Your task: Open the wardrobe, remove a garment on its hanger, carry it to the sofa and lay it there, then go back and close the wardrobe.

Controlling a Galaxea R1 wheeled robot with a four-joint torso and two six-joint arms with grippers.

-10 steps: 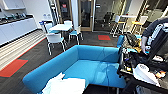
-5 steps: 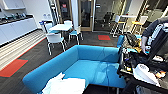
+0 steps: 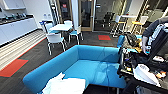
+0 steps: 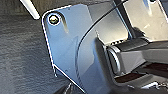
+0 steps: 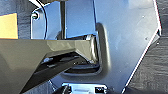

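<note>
From the head camera I see the blue sofa (image 3: 92,66) spread across the middle of the room, with the white garment (image 3: 65,85) lying on its near left end. Beyond it stand white chairs (image 3: 55,39) around a white table (image 3: 61,27), and a person's hand (image 3: 145,45) shows at the right. My wrist cameras give me just dark carpet (image 4: 22,57) past the robot's own plates, but both sets of fingers stand open. I can read no writing anywhere.
</note>
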